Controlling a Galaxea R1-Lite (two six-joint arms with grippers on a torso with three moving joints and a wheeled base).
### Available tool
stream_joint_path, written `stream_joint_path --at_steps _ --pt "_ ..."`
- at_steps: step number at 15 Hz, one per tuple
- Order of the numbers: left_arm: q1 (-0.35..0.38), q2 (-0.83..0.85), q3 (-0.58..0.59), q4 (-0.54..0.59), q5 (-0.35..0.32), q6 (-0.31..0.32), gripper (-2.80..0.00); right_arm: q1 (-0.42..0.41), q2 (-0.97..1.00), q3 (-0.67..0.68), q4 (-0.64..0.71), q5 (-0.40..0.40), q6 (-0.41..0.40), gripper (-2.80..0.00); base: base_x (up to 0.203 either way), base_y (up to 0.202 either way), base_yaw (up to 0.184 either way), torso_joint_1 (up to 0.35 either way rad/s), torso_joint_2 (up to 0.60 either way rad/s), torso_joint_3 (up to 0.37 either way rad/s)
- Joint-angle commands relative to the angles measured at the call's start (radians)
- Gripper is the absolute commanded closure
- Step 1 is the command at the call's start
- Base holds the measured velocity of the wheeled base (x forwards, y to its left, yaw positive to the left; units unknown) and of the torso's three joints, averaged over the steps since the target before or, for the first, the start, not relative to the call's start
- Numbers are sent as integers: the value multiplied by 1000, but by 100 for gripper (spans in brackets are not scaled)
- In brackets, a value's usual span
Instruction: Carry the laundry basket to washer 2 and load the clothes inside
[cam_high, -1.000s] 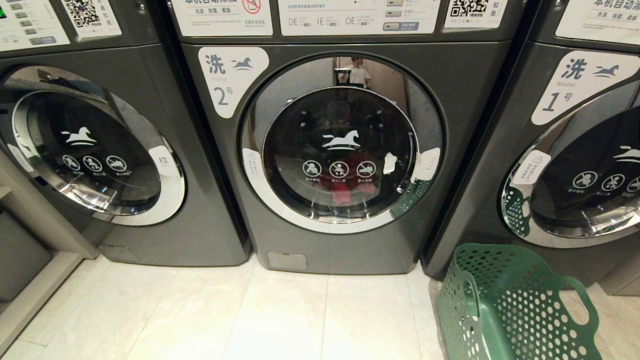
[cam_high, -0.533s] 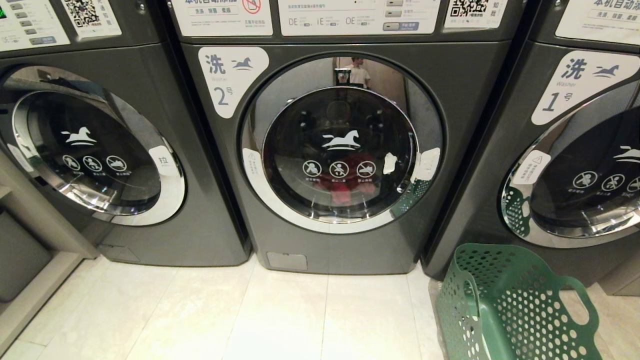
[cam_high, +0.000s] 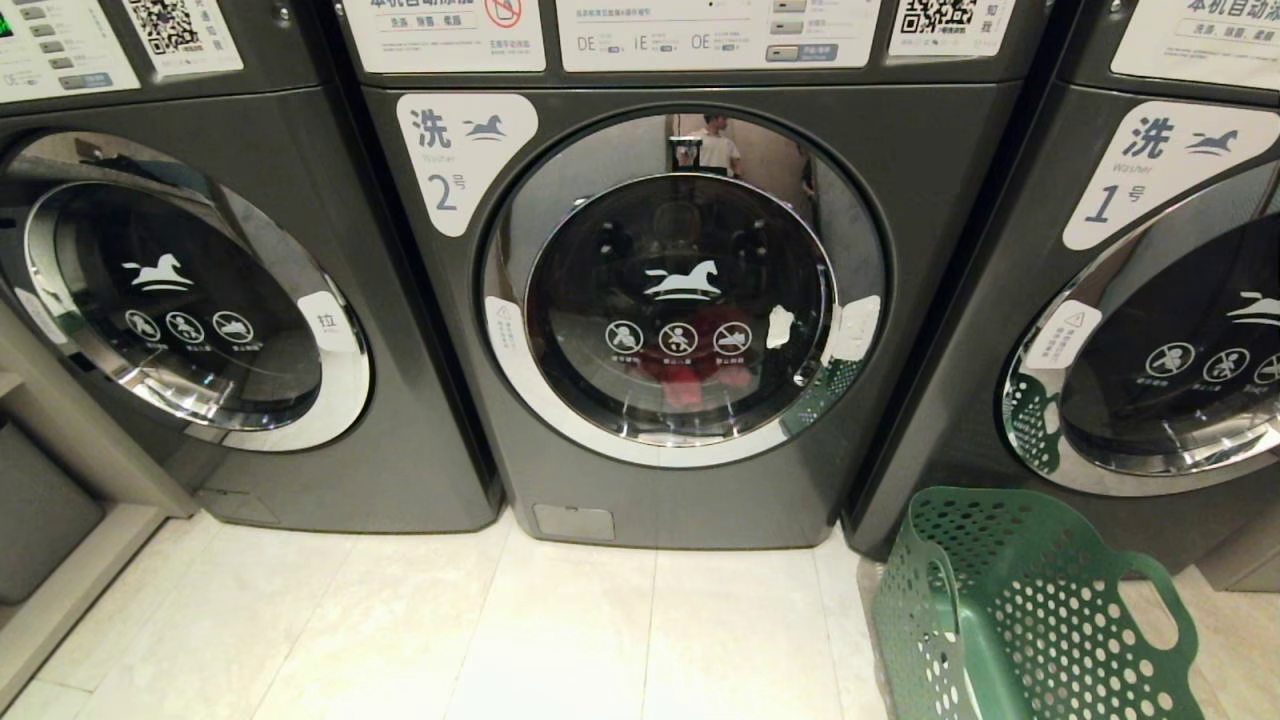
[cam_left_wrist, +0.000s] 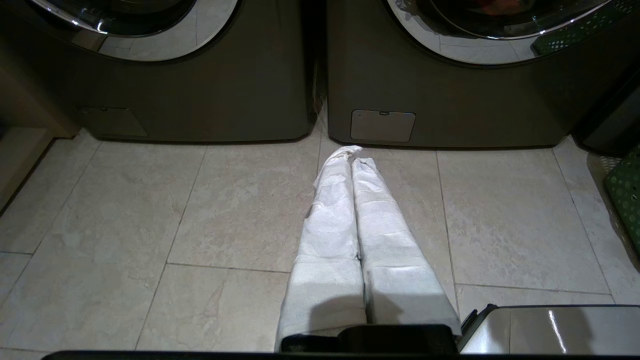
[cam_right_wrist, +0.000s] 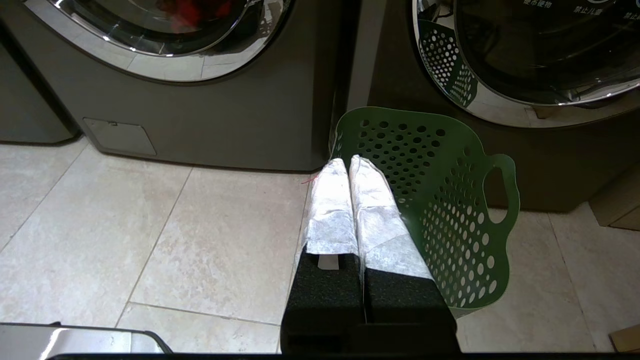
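Washer 2 (cam_high: 680, 300), dead centre, door shut w/ red clothes (cam_high: 690, 375) behind the glass. Laundry basket (cam_high: 1020, 610) sits on the floor at 4 o'clock, nothing visible inside. Left gripper (cam_left_wrist: 350, 155) & right gripper (cam_right_wrist: 347, 162) both clenched, holding nothing, low over the tiles.

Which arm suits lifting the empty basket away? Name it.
Right. The right tool, shut, hangs directly beside the dark green perforated plastic basket on the floor; the left tool points at bare tile, the basket at its view's edge.

The laundry basket (cam_high: 1030, 610) stands on the floor (cam_high: 500, 620) right of washer 2 (cam_high: 680, 290), no clothes visible inside it.
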Motion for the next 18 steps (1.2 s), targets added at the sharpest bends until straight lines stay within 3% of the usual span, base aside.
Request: stream_joint_path --at_steps 1,6,18 --pt "0 0 0 1 1 0 0 0 0 1 1 0 -1 0 0 0 0 0 0 0" --pt "0 0 0 1 13 -46 0 0 0 -1 0 0 -1 0 0 0 0 0 0 0" --pt "0 0 0 1 12 -49 0 0 0 -1 0 2 3 0 0 0 0 0 0 0"
